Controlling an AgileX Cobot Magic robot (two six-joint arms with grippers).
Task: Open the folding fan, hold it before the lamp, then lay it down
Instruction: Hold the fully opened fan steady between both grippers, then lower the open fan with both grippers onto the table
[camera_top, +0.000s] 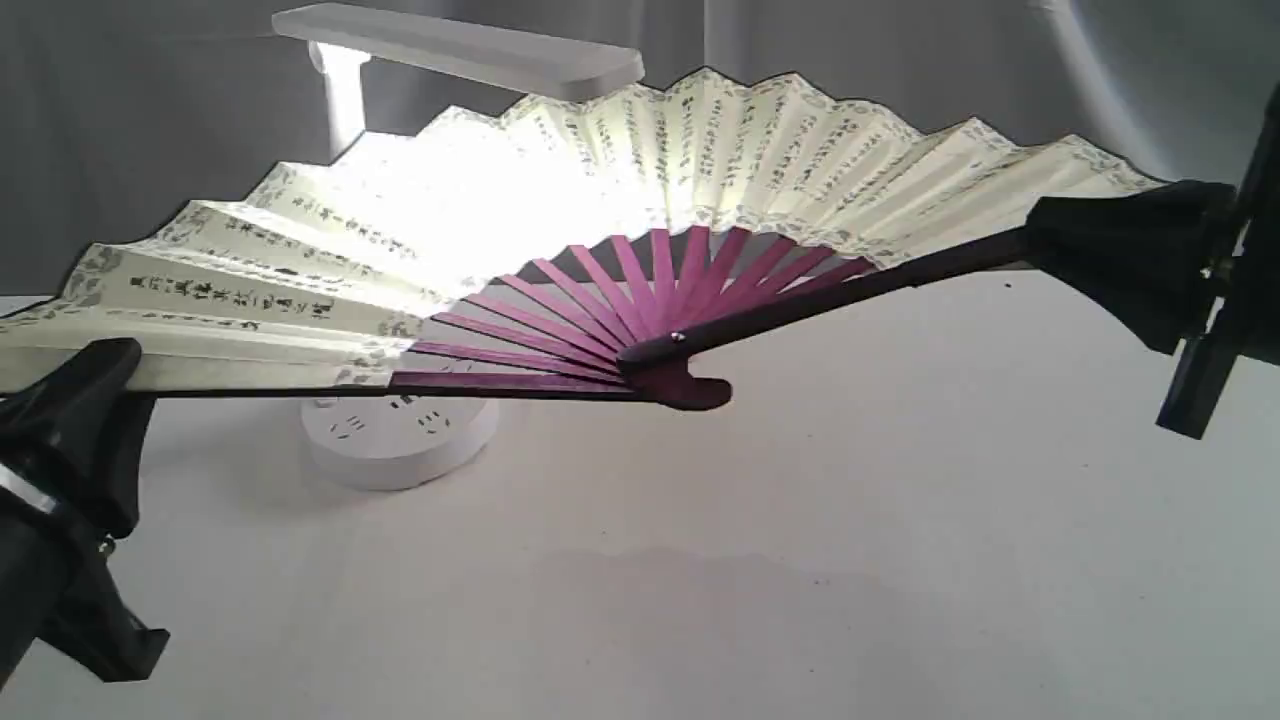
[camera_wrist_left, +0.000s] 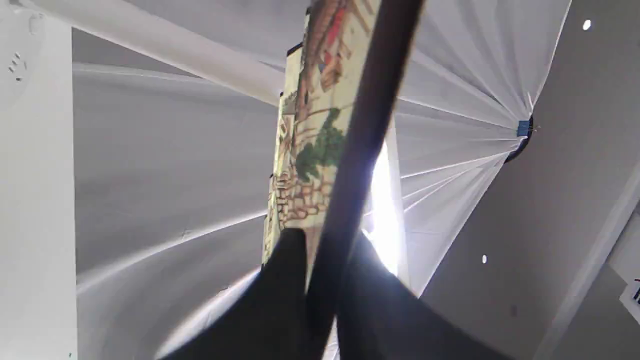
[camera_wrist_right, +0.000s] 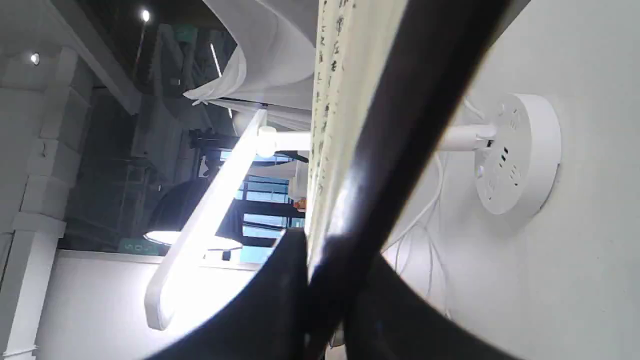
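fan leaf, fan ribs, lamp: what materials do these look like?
Folding fan leaf: likely paper, matte, creased pleats, lamplight glows through. Ribs: probably wood, purple-maroon finish, slight sheen. Lamp: seemingly white plastic, smooth, uniform, moulded.

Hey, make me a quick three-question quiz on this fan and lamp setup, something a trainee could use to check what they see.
1. True or false: the folding fan is folded shut.
2. Multiple choice: the right gripper is A) open and empty, B) shut on one outer guard of the fan, C) out of sight.
3. Short answer: the left gripper holds the fan's other guard. Is the lamp behind the leaf lit or off?
Key: 1 false, it is spread wide. 2 B. 3 lit.
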